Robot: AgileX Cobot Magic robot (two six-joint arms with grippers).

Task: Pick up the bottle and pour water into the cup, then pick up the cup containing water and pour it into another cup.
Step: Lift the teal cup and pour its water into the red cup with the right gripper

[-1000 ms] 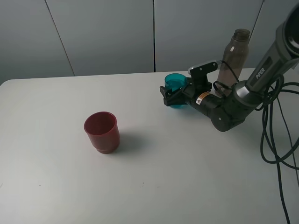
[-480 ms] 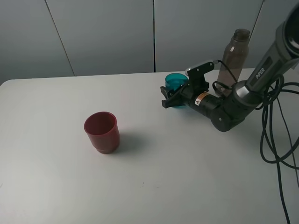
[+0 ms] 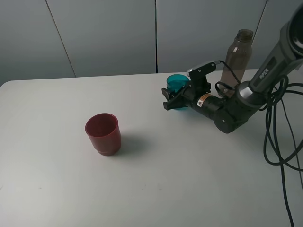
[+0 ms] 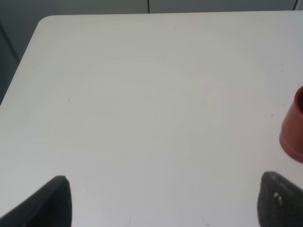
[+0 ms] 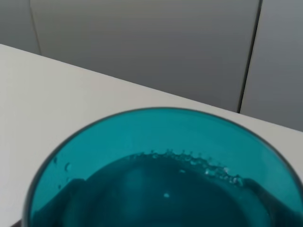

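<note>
Right gripper [image 3: 175,98], upper right of centre in the high view: clenched on the small translucent teal-blue plastic tumbler [image 3: 177,83], with a black finger on either side of its lower wall. The tumbler is upright; whether its base touches the white table [image 3: 57,179] cannot be determined. The right wrist view shows water in the tumbler [image 5: 161,179], with bubbles along the waterline.

The tall slim smoky grey-brown plastic bottle [image 3: 238,53] stands upright at upper right, just behind the right arm. The squat dark red opaque plastic cup [image 3: 102,133] stands left of centre, well apart from the tumbler.

Left gripper [image 4: 165,208]: released, fingertips wide apart above bare table, grasping nothing. The red cup [image 4: 293,125] shows partly in its wrist view.
</note>
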